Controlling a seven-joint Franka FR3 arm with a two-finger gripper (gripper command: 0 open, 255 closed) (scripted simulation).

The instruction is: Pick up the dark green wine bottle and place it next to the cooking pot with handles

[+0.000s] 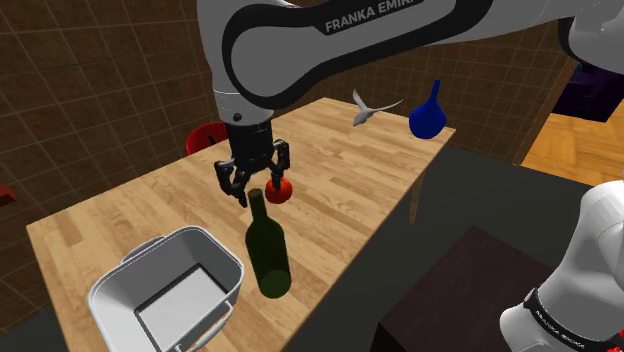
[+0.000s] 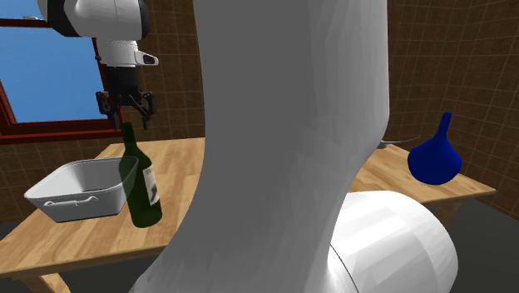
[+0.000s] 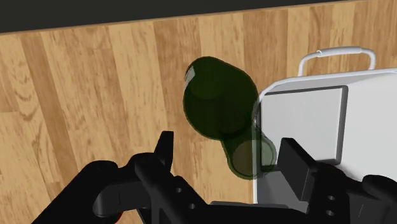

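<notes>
The dark green wine bottle [image 1: 268, 250] stands on the wooden table [image 1: 340, 170], right beside the grey cooking pot [image 1: 112, 291], and seems to lean a little. My gripper [image 1: 254, 183] hangs just above the bottle's top, open, fingers spread to either side of the neck without touching it. In the second exterior view the gripper [image 2: 125, 108] sits over the bottle [image 2: 140, 187], with the pot [image 2: 51, 188] to that view's left. From the wrist, the bottle [image 3: 219, 105] rises between my open fingers [image 3: 167, 145], close against the pot [image 3: 318, 79] with its loop handle.
A small red object [image 1: 279, 190] lies just behind the bottle, and a red chair stands behind the table's far edge. A blue vase [image 1: 428, 118] and a grey winged figure [image 1: 370, 108] stand at the far corner. A dark box [image 1: 470, 290] sits beside the table.
</notes>
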